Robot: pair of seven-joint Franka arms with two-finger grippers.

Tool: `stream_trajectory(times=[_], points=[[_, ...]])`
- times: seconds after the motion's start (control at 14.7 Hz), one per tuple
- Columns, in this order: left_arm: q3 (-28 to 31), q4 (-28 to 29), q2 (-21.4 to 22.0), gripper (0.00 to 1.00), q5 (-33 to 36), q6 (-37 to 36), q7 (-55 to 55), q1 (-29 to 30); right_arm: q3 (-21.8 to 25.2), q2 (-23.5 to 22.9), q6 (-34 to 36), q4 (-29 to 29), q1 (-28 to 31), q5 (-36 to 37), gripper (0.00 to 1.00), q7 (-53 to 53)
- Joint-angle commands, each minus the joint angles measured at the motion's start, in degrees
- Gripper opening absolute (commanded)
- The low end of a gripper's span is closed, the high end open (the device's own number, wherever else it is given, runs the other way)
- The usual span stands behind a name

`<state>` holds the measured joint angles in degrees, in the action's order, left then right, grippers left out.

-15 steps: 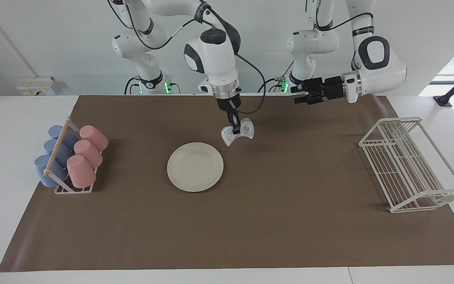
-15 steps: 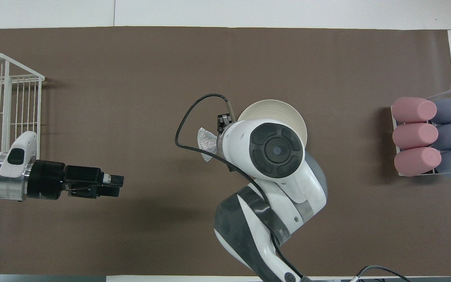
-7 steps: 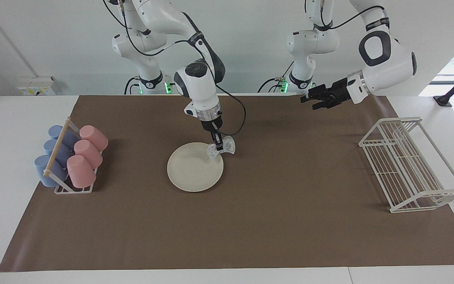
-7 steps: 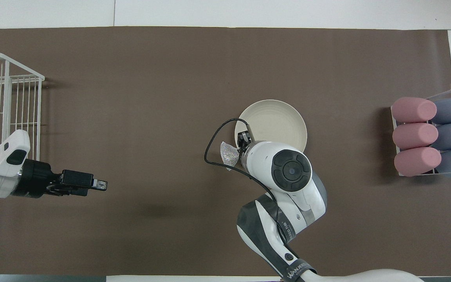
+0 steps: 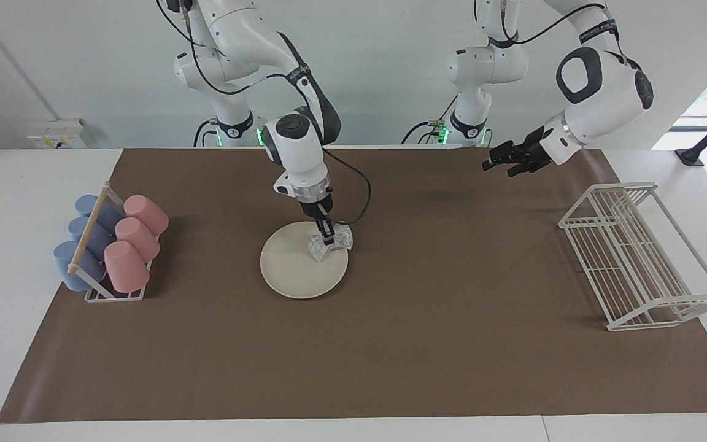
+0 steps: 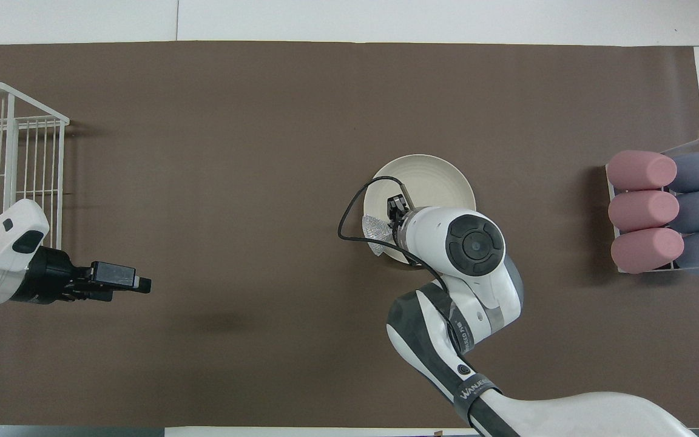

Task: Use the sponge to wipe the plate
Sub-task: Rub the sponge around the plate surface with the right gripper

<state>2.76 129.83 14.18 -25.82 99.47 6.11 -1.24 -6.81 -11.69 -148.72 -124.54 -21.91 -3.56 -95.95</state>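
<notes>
The cream-white plate [image 5: 295,273] lies on the brown mat near the table's middle; it also shows in the overhead view [image 6: 437,176]. My right gripper [image 5: 325,238] points down and is shut on the silvery mesh sponge [image 5: 331,244]. It holds the sponge low over the plate's rim, on the side nearer the robots and toward the left arm's end. I cannot tell whether the sponge touches the plate. In the overhead view the sponge [image 6: 376,229] sticks out from under the right arm's wrist. My left gripper [image 5: 492,163] waits in the air over the mat near the left arm's base.
A rack of pink and blue cups [image 5: 111,248] lying on their sides stands at the right arm's end of the table. A white wire rack [image 5: 636,258] stands at the left arm's end. The brown mat [image 5: 390,356] covers most of the table.
My right gripper has carried the sponge down and toward the right arm's end, from above the mat to over the plate's rim. My left gripper has drawn back toward its own end.
</notes>
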Motion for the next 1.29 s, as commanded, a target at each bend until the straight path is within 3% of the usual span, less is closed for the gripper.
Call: stream_trajectory(times=[0.0,0.61,0.95,1.22], points=[[0.1,-1.6,-0.4,1.0,1.6,0.7,-4.8,-0.8,-0.8,0.2,-1.6,-2.6,3.4,0.6,0.0,5.7],[-1.0,-1.6,-0.4,1.0,2.6,1.3,-4.9,-1.0,-0.8,-1.1,-4.5,-5.3,11.1,0.5,0.0,25.4],[-1.0,-1.6,-0.4,1.0,2.7,1.6,-4.9,-1.0,-0.8,-1.0,-4.3,-5.4,9.4,-0.3,0.0,23.4],[-1.2,-1.6,-0.5,1.0,2.7,2.2,-5.0,-1.7,-0.8,-1.0,-4.5,-5.5,2.7,-0.4,0.0,11.0]])
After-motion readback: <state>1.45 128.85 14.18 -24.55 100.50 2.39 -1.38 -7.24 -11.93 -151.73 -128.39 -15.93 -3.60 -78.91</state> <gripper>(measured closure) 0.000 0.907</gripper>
